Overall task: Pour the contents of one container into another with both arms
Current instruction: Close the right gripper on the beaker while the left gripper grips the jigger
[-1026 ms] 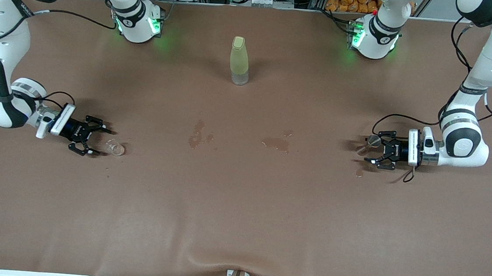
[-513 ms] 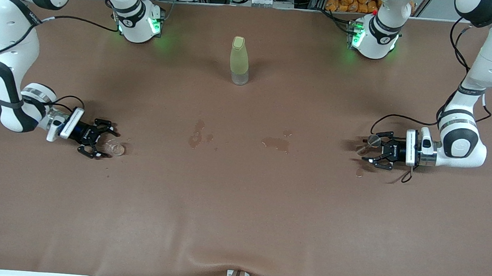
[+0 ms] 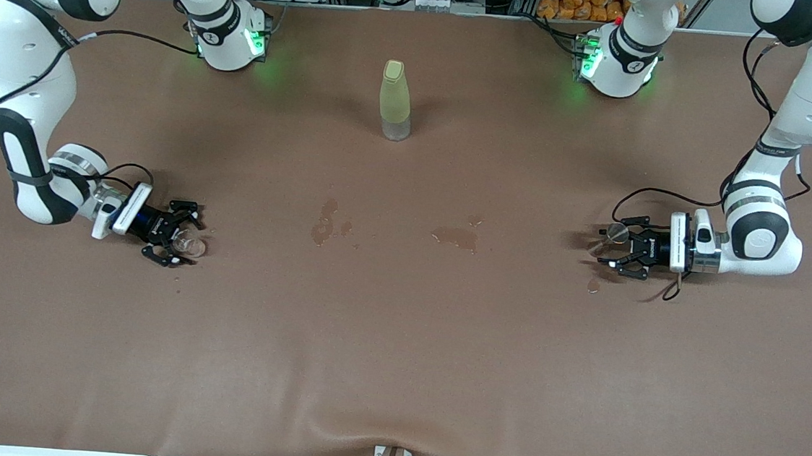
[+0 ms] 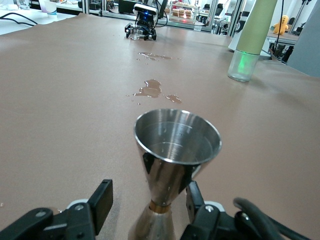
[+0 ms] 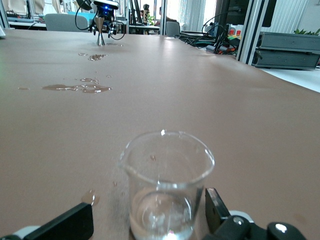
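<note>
**Both Claws Low at Their Vessels, Both Vessels Upright**

At the right arm's end of the table the right gripper [image 3: 186, 237] lies low and level over the brown cloth [image 3: 397, 343]. Its jaws are spread wide, one black finger [image 5: 70, 225] on each side of the glass cup [image 3: 191, 244], with cloth showing between that finger and the glass. The cup [image 5: 167, 185] stands on its base with its mouth up. It is a short, clear, thin-walled cylinder with a rounded rim pinched into a small pouring lip.

Toward the middle, two shiny wet patches [image 3: 324, 223] [image 3: 457, 238] darken the matte cloth. Farther from the front camera than these stands a tall yellow-green bottle [image 3: 395, 100], upright, slim and capped, with a clear foot.

At the left arm's end the steel jigger [image 3: 613, 236] stands on the cloth with its long axis vertical. The jigger [image 4: 175, 150] is a bright, polished hourglass with a round upper rim, tapering to a narrow waist. Its mouth faces up, and droplets show inside the bowl. The left gripper [image 3: 611, 248], also low and level, straddles the waist with its jaws half narrowed. One finger sits close against the metal, while the other finger [image 4: 102, 197] stands off it, so no firm grasp shows. A small damp spot [image 3: 593, 286] lies just beside this claw, nearer the front camera.
</note>
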`<state>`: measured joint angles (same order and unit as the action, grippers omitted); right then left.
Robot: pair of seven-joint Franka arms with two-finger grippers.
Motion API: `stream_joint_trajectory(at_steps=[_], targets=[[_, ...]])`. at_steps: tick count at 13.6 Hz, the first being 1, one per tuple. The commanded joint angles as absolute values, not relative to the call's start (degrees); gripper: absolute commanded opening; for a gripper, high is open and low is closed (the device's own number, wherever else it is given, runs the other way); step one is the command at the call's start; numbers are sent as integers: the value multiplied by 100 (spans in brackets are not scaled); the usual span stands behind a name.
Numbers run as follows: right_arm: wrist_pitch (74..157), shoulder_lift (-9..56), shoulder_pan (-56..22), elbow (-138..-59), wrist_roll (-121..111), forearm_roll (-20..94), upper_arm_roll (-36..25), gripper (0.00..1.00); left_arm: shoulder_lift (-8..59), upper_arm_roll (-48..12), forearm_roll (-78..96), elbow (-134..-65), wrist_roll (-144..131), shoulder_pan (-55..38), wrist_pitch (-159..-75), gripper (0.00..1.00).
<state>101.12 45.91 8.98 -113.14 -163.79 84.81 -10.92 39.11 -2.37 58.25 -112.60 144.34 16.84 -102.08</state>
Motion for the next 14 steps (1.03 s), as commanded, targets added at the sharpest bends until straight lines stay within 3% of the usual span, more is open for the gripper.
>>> stream_joint_trajectory(at_steps=[1,4,8,9,12,14], targets=[[10090,4816,861,-11391,-18483,8886,-1002,100,3859,-229,5941,-11329,14581,1705,-10160,63],[10099,4834,853,-11391,-18483,8947,-976,100,3850,-229,5915,-11329,14599,1705,-10151,55],[10116,4843,861,-11382,-18483,8956,-976,100,3780,-220,5897,-11320,14599,1687,-10160,34],[10134,4843,861,-11373,-18483,8956,-976,90,3771,-220,5889,-11320,14599,1687,-10160,26],[10134,4843,870,-11373,-18475,8965,-984,39,3657,-220,5845,-11294,14599,1661,-10160,16],[10143,4843,861,-11364,-18475,8965,-984,15,3560,-220,5766,-11241,14590,1635,-10160,8]])
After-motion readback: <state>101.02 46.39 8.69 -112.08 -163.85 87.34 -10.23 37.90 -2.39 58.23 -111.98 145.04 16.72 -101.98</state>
